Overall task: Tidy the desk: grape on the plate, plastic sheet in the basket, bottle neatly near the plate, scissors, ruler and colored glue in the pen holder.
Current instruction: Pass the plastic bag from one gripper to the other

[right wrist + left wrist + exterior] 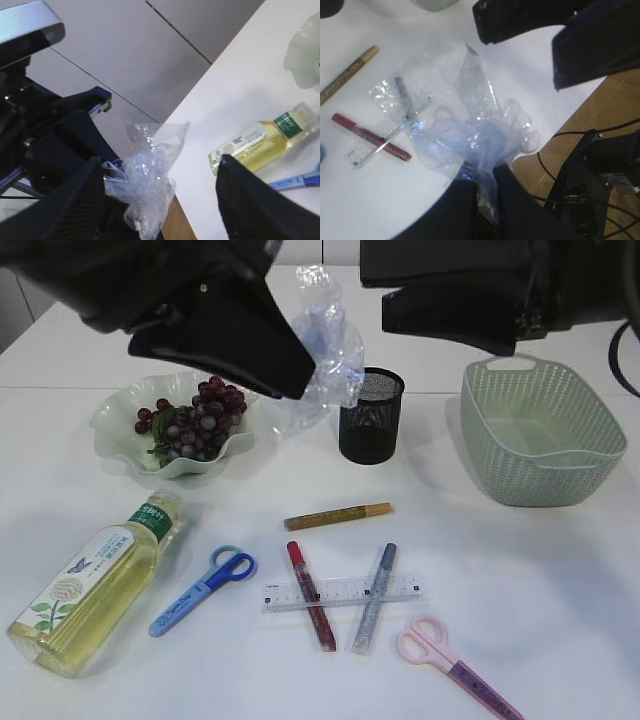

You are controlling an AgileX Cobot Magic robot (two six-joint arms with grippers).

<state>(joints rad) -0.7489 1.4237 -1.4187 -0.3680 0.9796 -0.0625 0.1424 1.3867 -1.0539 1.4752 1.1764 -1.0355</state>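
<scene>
We've got the woven green basket (545, 435) at the table's right, empty. The plastic sheet (325, 350) hangs in the air, pinched by the left gripper (482, 182), its fingers closed on a bunched corner. It's thin, clear, crinkly film: v. light, floppy, slippery, so grip the gathered wad, not a loose edge. Right gripper (160, 200) spread wide, w/ nothing held.

No wording is legible in any view. The bottle (95, 585) carries a white label with a bird and plant motif and a green neck band bearing print too small to read. The clear ruler (343, 593) shows graduation marks only.
</scene>
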